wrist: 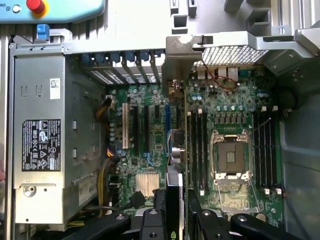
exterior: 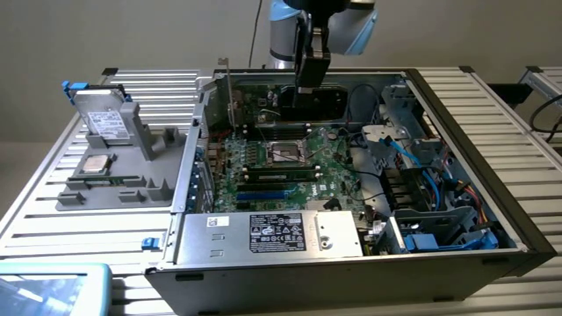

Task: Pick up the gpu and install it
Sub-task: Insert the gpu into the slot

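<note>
Wrist view: tool [wrist: 175, 219] clamps gpu [wrist: 173, 187] edge-on over the motherboard [wrist: 150, 130], bracket [wrist: 176, 65] beside the case wall [wrist: 235, 40].

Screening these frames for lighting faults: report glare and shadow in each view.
Exterior view: soft, even light, the drive bays in shadow, the gpu a dark shape held in the gripper. Wrist view: the pale table washes out to near white; the motherboard is evenly lit.

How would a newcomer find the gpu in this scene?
Look into the open computer case, above its green motherboard. The gpu is the thin card standing on edge in the claw, unlike the memory sticks seated in slots.
</note>
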Controlling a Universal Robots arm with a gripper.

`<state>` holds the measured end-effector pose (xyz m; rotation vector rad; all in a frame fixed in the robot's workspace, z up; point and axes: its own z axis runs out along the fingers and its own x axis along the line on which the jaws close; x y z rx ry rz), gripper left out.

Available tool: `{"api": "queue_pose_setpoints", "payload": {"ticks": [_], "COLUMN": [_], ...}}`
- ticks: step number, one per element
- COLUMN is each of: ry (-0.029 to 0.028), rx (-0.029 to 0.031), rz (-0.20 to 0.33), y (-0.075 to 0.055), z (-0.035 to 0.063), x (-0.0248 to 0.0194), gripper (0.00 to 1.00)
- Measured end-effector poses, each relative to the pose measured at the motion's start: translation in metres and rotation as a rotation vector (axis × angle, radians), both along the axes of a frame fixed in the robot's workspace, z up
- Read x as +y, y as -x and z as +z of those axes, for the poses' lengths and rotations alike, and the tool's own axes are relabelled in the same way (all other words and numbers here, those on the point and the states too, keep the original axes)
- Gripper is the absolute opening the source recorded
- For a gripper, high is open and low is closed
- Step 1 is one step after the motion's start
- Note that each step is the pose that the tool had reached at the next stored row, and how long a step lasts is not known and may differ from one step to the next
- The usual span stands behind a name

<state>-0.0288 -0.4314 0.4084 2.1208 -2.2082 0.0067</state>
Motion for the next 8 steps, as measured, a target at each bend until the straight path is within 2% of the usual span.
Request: {"api": "queue_pose_setpoints", "payload": {"ticks": [8], "ry": [0.0000], "rx": [0.0000], "rz": [0.000], "y": [0.010], "z": [-0.0145], "x": [0.0020], "gripper": [0.28]}}
